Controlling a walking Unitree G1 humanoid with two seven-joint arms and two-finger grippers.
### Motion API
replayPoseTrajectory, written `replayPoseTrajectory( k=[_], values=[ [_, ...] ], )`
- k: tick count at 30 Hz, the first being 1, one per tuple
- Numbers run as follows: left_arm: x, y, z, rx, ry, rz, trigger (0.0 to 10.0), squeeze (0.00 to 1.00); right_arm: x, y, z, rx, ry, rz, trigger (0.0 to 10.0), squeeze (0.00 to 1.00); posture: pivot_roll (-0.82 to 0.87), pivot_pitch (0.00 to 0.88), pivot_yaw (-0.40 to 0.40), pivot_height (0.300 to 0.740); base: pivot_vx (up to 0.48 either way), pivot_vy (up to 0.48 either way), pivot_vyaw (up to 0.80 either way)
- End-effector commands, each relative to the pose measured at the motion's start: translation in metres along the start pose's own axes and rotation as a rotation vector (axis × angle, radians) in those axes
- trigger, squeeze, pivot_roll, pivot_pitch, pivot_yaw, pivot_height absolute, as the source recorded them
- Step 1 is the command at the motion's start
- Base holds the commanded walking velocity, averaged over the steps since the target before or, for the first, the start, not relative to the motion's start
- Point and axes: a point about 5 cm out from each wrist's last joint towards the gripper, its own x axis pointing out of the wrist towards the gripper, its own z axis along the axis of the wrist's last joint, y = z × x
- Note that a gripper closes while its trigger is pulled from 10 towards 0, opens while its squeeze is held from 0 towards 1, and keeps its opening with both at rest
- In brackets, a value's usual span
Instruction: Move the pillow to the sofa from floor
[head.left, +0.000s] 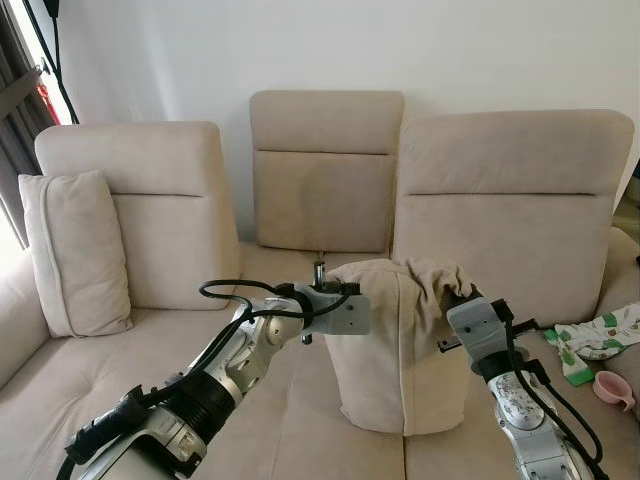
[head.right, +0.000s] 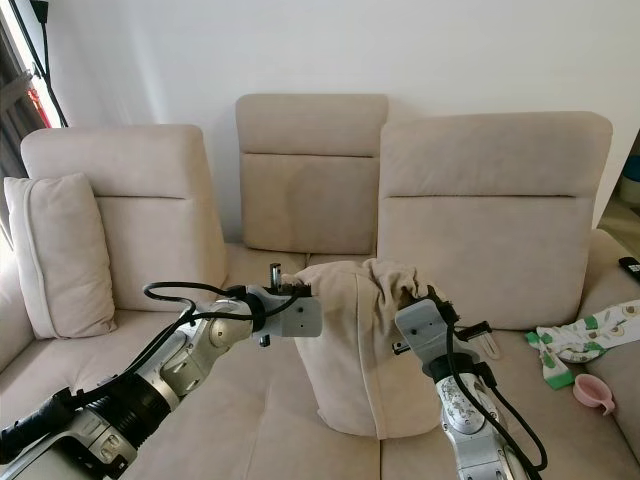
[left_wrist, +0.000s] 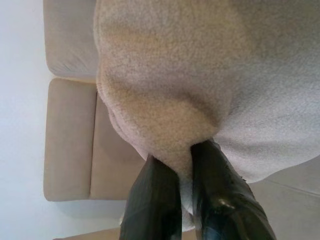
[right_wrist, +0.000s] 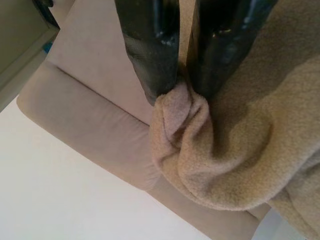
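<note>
Left gripper (left_wrist: 182, 162), right gripper (right_wrist: 182, 90) both pinching pillow (head.left: 395, 345) fabric.

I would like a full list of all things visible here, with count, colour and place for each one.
pillow: one, beige, upright on the middle seat, pinched at its top corners by both grippers
second pillow: one, beige, leaning against the sofa's left backrest
sofa: one, beige, three back cushions, against the white wall
cloth: one, white with green print, on the right seat
cup: one, pink, on the right seat in front of the cloth
left gripper: one, black fingers, shut on the pillow's left corner
right gripper: one, black fingers, shut on the pillow's right corner
</note>
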Motion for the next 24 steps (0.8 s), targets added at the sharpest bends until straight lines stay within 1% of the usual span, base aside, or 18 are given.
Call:
replayPoseTrajectory(
  k=[1, 7, 18, 19, 21, 22, 24],
  values=[
    [0.003, 0.007, 0.011, 0.029, -0.052, 0.027, 10.0, 0.0, 0.003, 0.005, 0.008, 0.02, -0.027, 0.017, 10.0, 0.0, 0.03, 0.0, 0.091, 0.74, 0.0, 0.0, 0.0],
    [0.01, 0.015, 0.023, 0.032, -0.087, 0.068, 10.0, 0.0, 0.005, 0.005, 0.008, 0.018, -0.012, 0.01, 10.0, 0.0, 0.03, 0.0, 0.092, 0.74, 0.0, 0.0, 0.0],
    [0.013, 0.017, 0.029, 0.032, -0.11, 0.081, 10.0, 0.0, 0.006, 0.005, 0.005, 0.011, 0.011, 0.004, 10.0, 0.0, 0.02, 0.0, 0.101, 0.74, 0.0, 0.0, 0.0],
    [0.013, 0.018, 0.03, 0.029, -0.117, 0.084, 10.0, 0.27, 0.006, 0.006, 0.005, 0.011, 0.013, 0.003, 10.0, 0.0, 0.02, 0.0, 0.102, 0.74, 0.0, 0.0, 0.0],
    [0.013, 0.019, 0.03, 0.026, -0.126, 0.085, 10.0, 0.27, 0.006, 0.006, 0.005, 0.013, 0.014, 0.003, 10.0, 0.0, 0.02, 0.0, 0.102, 0.74, 0.0, 0.0, 0.0],
    [0.013, 0.02, 0.031, 0.023, -0.131, 0.088, 10.0, 0.74, 0.006, 0.006, 0.005, 0.014, 0.015, 0.003, 10.0, 0.0, 0.02, 0.0, 0.103, 0.74, 0.0, 0.0, 0.0],
    [0.014, 0.02, 0.031, 0.022, -0.135, 0.091, 10.0, 0.74, 0.007, 0.006, 0.005, 0.015, 0.017, 0.003, 10.0, 0.0, 0.02, 0.0, 0.103, 0.74, 0.0, 0.0, 0.0]
  ],
)
